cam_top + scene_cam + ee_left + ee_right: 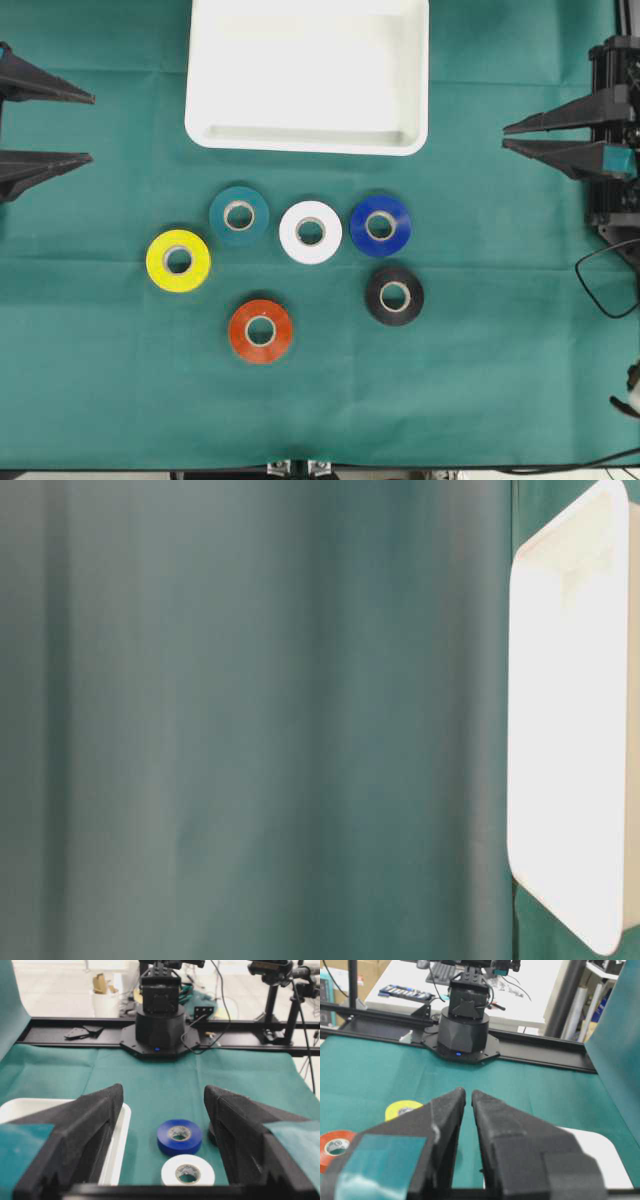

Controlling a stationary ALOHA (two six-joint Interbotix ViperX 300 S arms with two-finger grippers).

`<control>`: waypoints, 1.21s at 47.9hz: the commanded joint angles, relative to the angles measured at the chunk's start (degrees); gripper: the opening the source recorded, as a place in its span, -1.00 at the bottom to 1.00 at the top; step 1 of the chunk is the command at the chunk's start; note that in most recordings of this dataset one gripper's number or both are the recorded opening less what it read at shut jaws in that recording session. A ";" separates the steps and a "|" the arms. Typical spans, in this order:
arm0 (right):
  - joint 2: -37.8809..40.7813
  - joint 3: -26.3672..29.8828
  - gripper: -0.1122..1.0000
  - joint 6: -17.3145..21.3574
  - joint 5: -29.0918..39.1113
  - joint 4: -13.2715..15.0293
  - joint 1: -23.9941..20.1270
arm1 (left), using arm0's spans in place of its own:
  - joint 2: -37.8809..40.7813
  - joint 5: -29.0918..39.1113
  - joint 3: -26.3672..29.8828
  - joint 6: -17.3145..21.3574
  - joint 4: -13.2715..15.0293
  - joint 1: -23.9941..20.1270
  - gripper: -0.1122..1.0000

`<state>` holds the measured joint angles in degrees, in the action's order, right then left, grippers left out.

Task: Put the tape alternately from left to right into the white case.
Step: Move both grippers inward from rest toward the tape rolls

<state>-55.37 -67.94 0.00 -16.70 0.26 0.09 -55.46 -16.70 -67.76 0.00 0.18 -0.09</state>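
Observation:
The white case (300, 143) lies at the back middle of the green cloth with nothing in it, and it is also in the table-level view (560, 730). In front of it lie the tape rolls: yellow (178, 260), teal (239, 214), white (310, 232), blue (380, 225), black (394, 296) and orange-red (260, 331). My left gripper (90, 128) hovers open at the far left, holding nothing. Its wrist view shows the blue roll (179, 1135), the white roll (188, 1171) and the case rim (121, 1130). My right gripper (505, 137) is slightly open and holds nothing at the far right. The yellow roll (400, 1109) and the orange-red roll (335, 1144) lie beyond it.
A black cable (600, 280) loops on the cloth at the right edge. Each wrist view shows the opposite arm's black base (160, 1025) (465, 1030) on a dark rail beyond the cloth. Green cloth stretches between both grippers and the rolls.

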 commanded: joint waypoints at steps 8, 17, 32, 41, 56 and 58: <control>0.44 0.79 -0.75 0.09 -0.18 0.26 0.00 | 0.79 -0.35 1.14 -0.09 1.32 3.60 -0.75; 1.23 1.05 -0.83 0.18 1.85 0.35 0.00 | 0.88 0.53 1.41 -0.35 1.32 4.92 -0.99; 4.57 3.78 -0.83 3.25 6.86 0.26 0.09 | 3.78 3.25 3.25 -0.35 1.41 5.01 -0.99; 6.42 4.13 -0.83 6.42 6.86 0.26 0.09 | 8.96 3.96 4.75 -0.88 1.58 5.01 -0.93; 6.94 5.01 0.34 8.09 9.76 0.26 0.09 | 10.28 8.53 6.42 -3.25 1.58 5.01 0.19; 6.94 5.19 0.54 8.09 10.28 0.26 0.00 | 10.28 9.14 6.50 -3.43 1.58 5.01 0.41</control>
<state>-48.60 -64.69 8.00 -7.03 0.53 0.09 -45.35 -8.17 -62.93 -3.34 1.67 4.75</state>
